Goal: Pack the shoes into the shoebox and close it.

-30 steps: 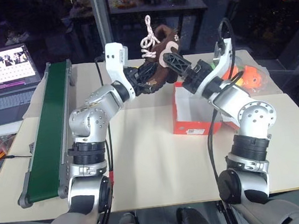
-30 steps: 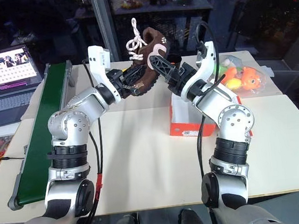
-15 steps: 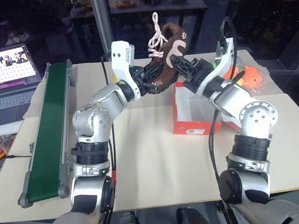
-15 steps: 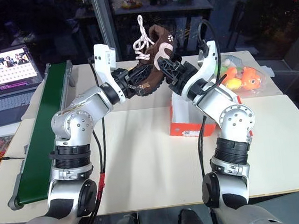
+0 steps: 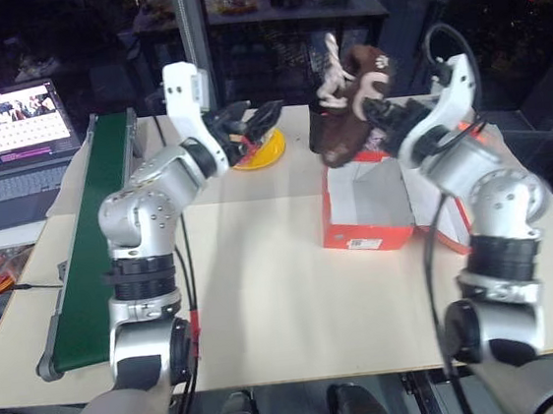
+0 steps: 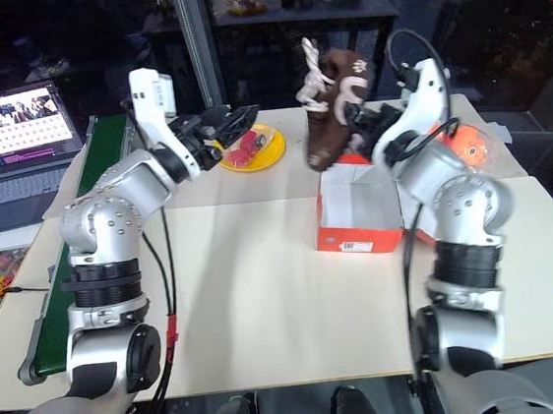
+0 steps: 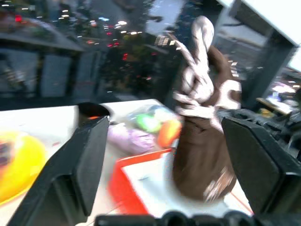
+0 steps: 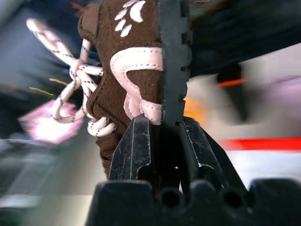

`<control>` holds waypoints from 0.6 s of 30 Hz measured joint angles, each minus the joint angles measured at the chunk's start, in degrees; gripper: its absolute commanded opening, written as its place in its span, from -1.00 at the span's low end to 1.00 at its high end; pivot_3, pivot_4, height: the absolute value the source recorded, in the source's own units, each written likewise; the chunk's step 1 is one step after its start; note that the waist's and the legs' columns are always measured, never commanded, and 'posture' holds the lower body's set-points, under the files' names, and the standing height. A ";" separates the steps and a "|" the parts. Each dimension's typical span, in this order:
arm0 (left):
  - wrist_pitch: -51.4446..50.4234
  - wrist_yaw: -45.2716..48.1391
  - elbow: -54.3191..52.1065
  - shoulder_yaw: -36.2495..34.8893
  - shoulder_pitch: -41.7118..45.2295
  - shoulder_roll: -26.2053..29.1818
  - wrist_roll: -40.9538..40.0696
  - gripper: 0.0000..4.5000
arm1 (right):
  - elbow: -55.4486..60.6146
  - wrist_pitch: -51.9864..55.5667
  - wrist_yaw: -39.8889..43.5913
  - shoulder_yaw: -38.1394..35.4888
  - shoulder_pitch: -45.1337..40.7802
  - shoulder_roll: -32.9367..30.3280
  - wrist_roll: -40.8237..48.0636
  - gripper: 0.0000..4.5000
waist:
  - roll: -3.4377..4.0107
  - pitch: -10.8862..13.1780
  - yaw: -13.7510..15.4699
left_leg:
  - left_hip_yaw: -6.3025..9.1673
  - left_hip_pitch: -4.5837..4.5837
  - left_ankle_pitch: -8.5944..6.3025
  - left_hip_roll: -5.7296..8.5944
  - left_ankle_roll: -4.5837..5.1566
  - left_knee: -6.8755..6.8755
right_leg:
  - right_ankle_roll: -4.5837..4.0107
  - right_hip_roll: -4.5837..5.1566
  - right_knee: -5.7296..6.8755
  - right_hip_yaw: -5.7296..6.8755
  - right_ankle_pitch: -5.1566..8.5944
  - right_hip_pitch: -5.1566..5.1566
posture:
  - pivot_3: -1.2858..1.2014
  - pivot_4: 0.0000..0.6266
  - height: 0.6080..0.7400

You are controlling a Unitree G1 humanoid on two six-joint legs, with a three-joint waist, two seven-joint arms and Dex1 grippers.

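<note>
I have one brown shoe in the air, pinched at its sole edge by my right gripper, whose jaws are closed tight on it. The shoe hangs roughly upright, pale laces uppermost, over the far left corner of the shoebox and above its rim; I cannot tell whether its lower end touches the box. My right wrist view confirms the hold: both black fingers clamp the dark sole, with the cream stripe and paw mark just above them.

The shoebox sits on the white table, orange-red outside, white inside, small label facing me. What I can see of its white inside is bare. Its lid is open; an orange flap lies out on the right side, partly behind my right arm.

My left gripper is spread wide and holds nothing. It hovers well left of the shoe, over the yellow plate, which carries a small pink item.

Assessment: packing is barely begun. No shoe is seated in the box. I cannot locate the second shoe. Remaining, in my judgement: lower and release this shoe, find and pack its mate, then fold the lid shut.

Periphery: green conveyor and laptop at left; bright toys beyond the box.
</note>
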State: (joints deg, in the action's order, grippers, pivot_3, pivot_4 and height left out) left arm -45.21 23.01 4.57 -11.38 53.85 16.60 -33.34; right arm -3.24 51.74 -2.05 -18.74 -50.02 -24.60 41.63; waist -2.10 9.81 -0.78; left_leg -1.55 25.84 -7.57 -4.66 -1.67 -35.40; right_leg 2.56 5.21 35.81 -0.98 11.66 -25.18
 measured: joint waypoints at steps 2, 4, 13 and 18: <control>-0.04 -0.45 0.01 -0.18 -0.33 -0.01 0.01 0.72 | -3.20 0.50 0.10 3.35 -0.02 -3.52 -4.90 -0.88 | 0.00 0.00 -0.01 | 0.00 0.00 0.00 0.00 0.01 0.01 | 0.00 0.00 -0.02 0.00 0.00 0.00 | 0.03 -0.52 0.94; -0.29 -0.76 -0.27 0.35 -0.55 -0.63 -0.03 0.72 | -6.91 1.86 -0.01 6.90 0.07 -4.76 -9.11 -0.88 | -0.01 0.00 -0.07 | 0.00 0.00 0.00 0.00 0.01 0.01 | 0.00 0.00 -0.01 -0.02 0.00 0.00 | 0.03 -0.52 0.94; -1.31 -2.03 -1.47 1.22 -0.68 -1.86 -0.09 0.72 | -14.28 4.65 1.11 8.65 1.17 -2.47 -14.02 -0.88 | 0.01 0.01 -0.29 | 0.00 0.00 0.00 0.01 0.01 0.01 | 0.01 -0.01 0.02 -0.05 -0.01 -0.01 | 0.03 -0.52 0.94; -1.30 -2.34 -1.47 1.08 -0.73 -1.84 -0.09 0.72 | -15.49 4.61 3.47 10.06 2.83 -2.69 -17.87 -0.88 | 0.01 0.01 -0.03 | 0.00 0.00 0.00 0.02 0.01 0.00 | 0.02 -0.01 0.01 -0.05 -0.01 -0.01 | 0.03 -0.52 0.94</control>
State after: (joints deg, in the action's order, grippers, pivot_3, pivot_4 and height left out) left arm -46.51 20.67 3.10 -10.30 53.12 14.76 -33.43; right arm -18.73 56.35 1.42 -8.68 -47.19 -27.29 23.75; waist -2.10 9.83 -0.81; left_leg -1.55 25.85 -7.57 -4.63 -1.66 -35.40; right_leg 2.57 5.20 35.83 -1.03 11.65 -25.19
